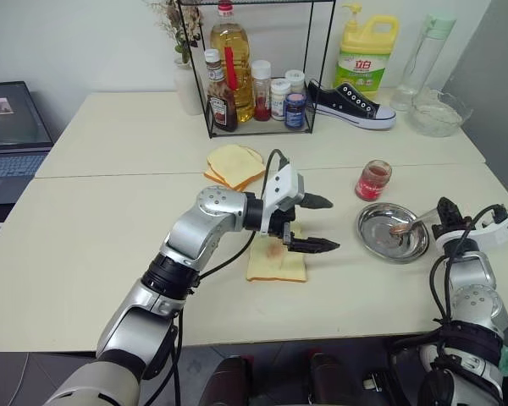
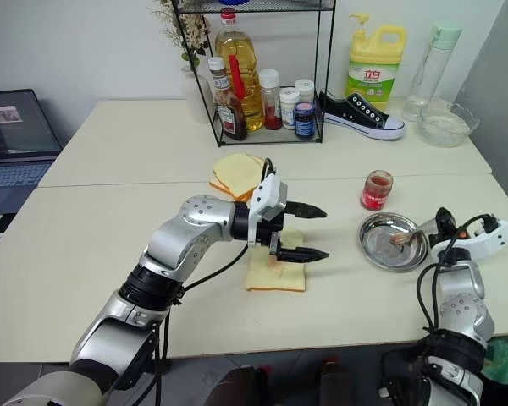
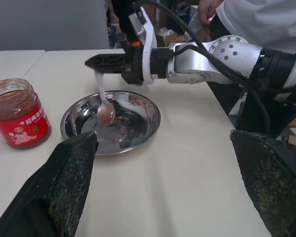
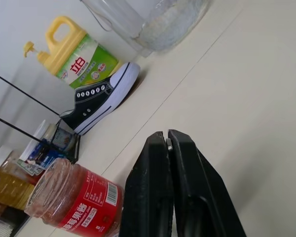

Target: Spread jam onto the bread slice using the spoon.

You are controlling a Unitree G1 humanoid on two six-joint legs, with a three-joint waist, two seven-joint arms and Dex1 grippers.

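The spoon [image 3: 104,101] hangs with its red-smeared bowl low over the round steel plate [image 1: 381,241], its slim handle rising to the right gripper [image 3: 99,61], whose black fingers are pressed together on the top of the handle. In the left wrist view the bowl looks to sit just at the plate's inner surface, though whether it touches cannot be told. Reddish smears mark the plate's middle.

The jam [image 1: 373,180] sits in its small clear jar with a red label, lid off, on the tabletop [image 1: 93,254] just beyond the plate.

The bread slice [image 1: 275,264] lies flat on the tabletop, well to the left of the plate, with a faint reddish smear near its middle. The left gripper [image 1: 317,224] hovers over the slice's far right corner, pointing toward the plate, its fingers spread wide and holding nothing.

Behind the slice lies a stack of bread slices [image 1: 235,165]. Farther back stands a wire rack [image 1: 258,68] with bottles and jars, a black sneaker [image 1: 351,105], a yellow detergent bottle [image 1: 366,52] and a glass bowl [image 1: 438,112]. A laptop [image 1: 13,127] sits at the far left.
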